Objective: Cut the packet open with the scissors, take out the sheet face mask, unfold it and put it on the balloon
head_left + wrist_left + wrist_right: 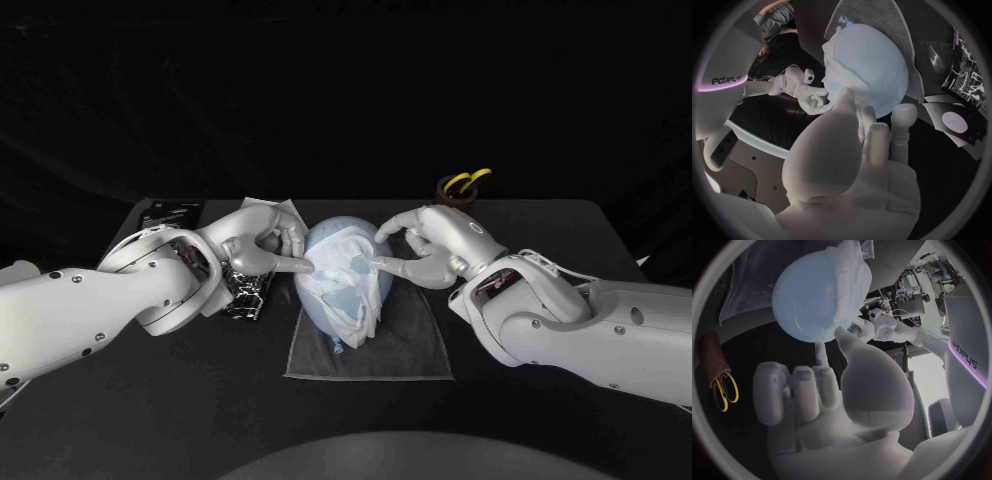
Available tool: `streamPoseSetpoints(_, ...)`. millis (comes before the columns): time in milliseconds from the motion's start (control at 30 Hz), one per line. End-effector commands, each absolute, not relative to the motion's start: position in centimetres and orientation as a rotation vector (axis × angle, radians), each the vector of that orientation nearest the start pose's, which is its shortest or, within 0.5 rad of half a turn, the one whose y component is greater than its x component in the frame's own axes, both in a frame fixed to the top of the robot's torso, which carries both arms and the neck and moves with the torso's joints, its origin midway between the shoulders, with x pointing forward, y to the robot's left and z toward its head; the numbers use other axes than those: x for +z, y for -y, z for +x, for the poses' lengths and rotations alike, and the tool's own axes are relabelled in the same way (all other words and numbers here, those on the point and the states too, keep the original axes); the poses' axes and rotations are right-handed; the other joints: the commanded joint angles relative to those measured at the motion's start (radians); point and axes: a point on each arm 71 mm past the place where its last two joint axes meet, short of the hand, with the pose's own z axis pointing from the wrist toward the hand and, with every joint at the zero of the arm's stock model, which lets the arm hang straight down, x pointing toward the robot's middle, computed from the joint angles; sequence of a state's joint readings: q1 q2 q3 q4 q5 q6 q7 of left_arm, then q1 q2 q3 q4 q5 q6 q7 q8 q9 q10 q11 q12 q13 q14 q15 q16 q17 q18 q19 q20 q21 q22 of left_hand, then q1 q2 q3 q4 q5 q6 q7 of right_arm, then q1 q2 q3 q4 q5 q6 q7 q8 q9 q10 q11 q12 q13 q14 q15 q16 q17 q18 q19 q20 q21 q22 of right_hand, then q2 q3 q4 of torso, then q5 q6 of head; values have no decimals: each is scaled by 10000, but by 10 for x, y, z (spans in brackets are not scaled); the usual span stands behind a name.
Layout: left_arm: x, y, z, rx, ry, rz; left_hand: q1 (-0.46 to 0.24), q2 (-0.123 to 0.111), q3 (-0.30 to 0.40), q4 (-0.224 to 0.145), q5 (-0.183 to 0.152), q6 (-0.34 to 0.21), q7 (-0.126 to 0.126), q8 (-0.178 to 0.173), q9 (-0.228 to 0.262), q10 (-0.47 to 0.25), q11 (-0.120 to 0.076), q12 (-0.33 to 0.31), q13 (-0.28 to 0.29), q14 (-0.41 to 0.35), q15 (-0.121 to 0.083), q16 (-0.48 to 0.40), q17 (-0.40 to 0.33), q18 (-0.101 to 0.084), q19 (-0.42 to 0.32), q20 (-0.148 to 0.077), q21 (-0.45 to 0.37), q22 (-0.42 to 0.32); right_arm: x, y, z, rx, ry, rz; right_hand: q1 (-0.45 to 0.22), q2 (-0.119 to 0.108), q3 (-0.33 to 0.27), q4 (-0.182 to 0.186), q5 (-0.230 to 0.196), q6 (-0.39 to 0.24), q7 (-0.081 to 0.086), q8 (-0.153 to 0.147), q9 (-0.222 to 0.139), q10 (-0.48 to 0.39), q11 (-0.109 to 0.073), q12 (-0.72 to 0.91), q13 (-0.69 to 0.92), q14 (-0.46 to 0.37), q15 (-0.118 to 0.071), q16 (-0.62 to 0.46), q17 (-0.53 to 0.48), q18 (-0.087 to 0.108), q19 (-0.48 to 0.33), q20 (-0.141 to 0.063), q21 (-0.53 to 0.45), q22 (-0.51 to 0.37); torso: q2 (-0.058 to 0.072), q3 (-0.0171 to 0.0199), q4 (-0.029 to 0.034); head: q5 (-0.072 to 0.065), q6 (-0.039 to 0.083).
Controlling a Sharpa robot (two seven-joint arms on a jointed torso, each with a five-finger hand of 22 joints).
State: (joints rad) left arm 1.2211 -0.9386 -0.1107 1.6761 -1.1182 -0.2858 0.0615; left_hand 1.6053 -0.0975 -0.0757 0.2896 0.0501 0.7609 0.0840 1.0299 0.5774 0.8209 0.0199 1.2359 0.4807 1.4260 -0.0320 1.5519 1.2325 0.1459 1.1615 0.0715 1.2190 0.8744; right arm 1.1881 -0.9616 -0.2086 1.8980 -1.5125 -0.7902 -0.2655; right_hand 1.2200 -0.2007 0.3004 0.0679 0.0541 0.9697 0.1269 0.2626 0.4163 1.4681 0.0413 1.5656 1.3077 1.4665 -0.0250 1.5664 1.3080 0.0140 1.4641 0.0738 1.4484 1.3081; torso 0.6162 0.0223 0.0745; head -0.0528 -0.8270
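Slippage looked the main danger: the pale blue balloon lay loose on a dark grey cloth on the black tabletop. An uneven push from either side could roll it or drag off the white sheet face mask. The mask lay draped over the balloon, wrinkled and bunched low down. The right thumb pressed on its edge. The left hand touched it, though I could not tell whether it gripped. Beyond, the opened silver packet lay aside.

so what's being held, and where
The sheet mask, apparently pressed against the balloon at its side edges: left hand on one edge, right hand on the other.
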Motion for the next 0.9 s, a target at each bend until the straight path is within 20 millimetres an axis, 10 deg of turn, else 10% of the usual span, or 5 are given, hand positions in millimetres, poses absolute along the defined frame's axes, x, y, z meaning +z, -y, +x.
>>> streamPoseSetpoints(33, -190, -195, 445, -9758, -17883, -97, 49, 60, -31, -9, -18, 50, -47, 57, 18, 78, 3, 77, 19, 82, -14, 32, 2, -103, 71, -34, 60, 17, -187, 171, 383, 8175, -14182, 383, -166, 17, -211, 145, -60, -51, 4, -59, 24, 1027, 66, 52, 2631, 1043, 57, 44, 2627, 130, 575, 95, -33, 2262, -4, 0, 6, 11, -18)
streamPoseSetpoints(167, -191, -196, 447, -9678, -17893, -123, 68, 94, -18, -6, -18, 51, -55, 69, 28, 81, -6, 91, 31, 90, -23, 32, 18, -100, 62, -41, 57, 3, -187, 173, 384, 8228, -14296, 475, -434, 165, -689, 728, -60, 4, -36, -62, 84, 1027, 41, 52, 2631, 1043, 36, 44, 2627, 130, 580, 94, -26, 2265, -10, -5, 6, 9, -34)
streamPoseSetpoints(900, -196, -200, 457, -9204, -18028, -331, 85, 110, -10, -6, -19, 50, -61, 76, 34, 85, -12, 100, 43, 102, -29, 33, 44, -104, 74, -46, 70, 25, -194, 188, 378, 8660, -15619, 1014, 585, 697, -988, 982, -58, 366, -123, -98, 147, 1027, -42, 52, 2631, 1043, -27, 44, 2627, 74, 689, 43, 240, 2344, -13, 9, -4, 25, -125)
